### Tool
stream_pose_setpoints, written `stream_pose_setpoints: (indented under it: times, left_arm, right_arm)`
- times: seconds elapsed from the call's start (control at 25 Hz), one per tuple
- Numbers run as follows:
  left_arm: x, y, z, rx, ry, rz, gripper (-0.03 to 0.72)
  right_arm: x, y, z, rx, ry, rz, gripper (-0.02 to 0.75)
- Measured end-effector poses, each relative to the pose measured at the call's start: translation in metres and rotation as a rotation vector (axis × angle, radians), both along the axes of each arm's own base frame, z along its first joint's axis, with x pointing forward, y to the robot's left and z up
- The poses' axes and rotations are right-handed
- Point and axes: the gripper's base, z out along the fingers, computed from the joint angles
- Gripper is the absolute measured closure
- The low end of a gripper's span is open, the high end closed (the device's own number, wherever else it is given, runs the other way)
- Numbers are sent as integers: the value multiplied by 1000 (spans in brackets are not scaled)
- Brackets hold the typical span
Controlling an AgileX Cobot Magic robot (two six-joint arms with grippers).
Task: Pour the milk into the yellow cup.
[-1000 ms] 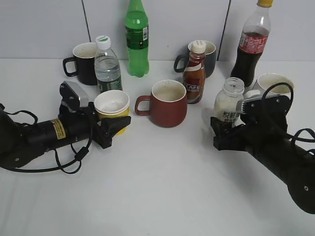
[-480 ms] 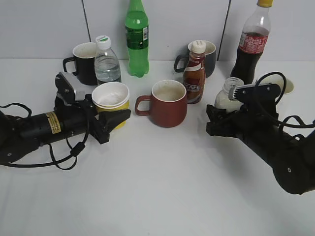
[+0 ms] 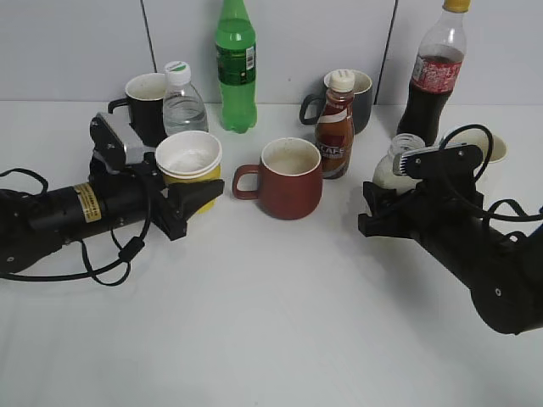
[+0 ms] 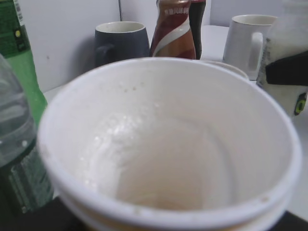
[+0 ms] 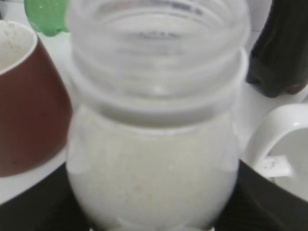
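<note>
The yellow cup [image 3: 198, 179], with white rim and white inside, is held in my left gripper [image 3: 193, 197], which is shut on it at the left of the table. It fills the left wrist view [image 4: 168, 144] and looks empty. The milk [image 3: 392, 168], an uncapped clear bottle of creamy white liquid, stands upright in my right gripper [image 3: 386, 212], which is shut around its body. It fills the right wrist view [image 5: 154, 159]. The cup and the milk are far apart, with the dark red mug between them.
A dark red mug [image 3: 291, 178] stands in the middle. Behind are a brown coffee bottle [image 3: 335, 127], a water bottle [image 3: 182, 102], a green bottle [image 3: 236, 68], a black mug [image 3: 144, 106], a grey mug [image 3: 361, 97], a cola bottle [image 3: 433, 76] and a white mug [image 3: 488, 144].
My left gripper has raised the yellow cup and drawn it slightly left. My right arm has shifted slightly and its gripper has shut on the milk.
</note>
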Motion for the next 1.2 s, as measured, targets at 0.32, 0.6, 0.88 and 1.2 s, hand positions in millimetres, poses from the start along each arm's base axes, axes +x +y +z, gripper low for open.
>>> stream_pose_setpoints:
  times: [0.32,0.6,0.88,1.2]
  left_arm:
    - [1,-1,24,0,-52,-6,273]
    - [-6,-18,45,-25,-59,-36,273]
    - [-16,-36,56,24,-16,-58,273]
    - [-40,-65,70,44,90,-151,273]
  right_arm:
    - [-1,5,34,-89,-29,85,286]
    - [12,27,91,-156,-61,275,287]
    - [31,51,125,-314,-132,451,287]
    - [24,67,128,-511,-235,667,289]
